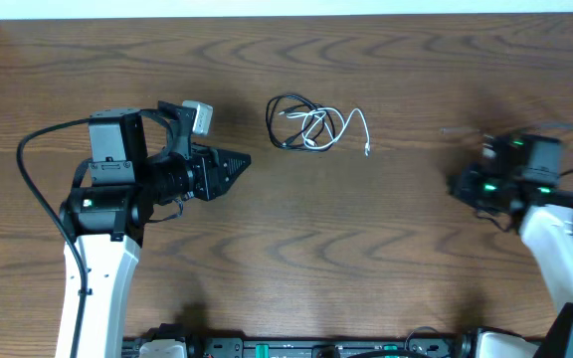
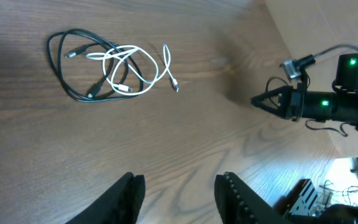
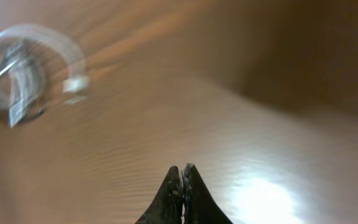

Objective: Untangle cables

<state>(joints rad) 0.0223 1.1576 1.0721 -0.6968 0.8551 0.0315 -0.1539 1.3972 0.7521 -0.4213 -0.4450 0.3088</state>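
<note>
1. Black cable (image 2: 57, 65) and white cable (image 1: 358, 117) lie tangled near the surface's (image 1: 416, 259) far edge.
2. Light, limp; we would pinch the white plug end (image 2: 175, 87).
3. Left pincer (image 2: 179, 196) apart, right pincer (image 3: 182, 180) together, both empty.

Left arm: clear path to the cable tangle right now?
Probably yes: nothing lies between the left pincer and the cables, and its jaws stand open and empty.
</note>
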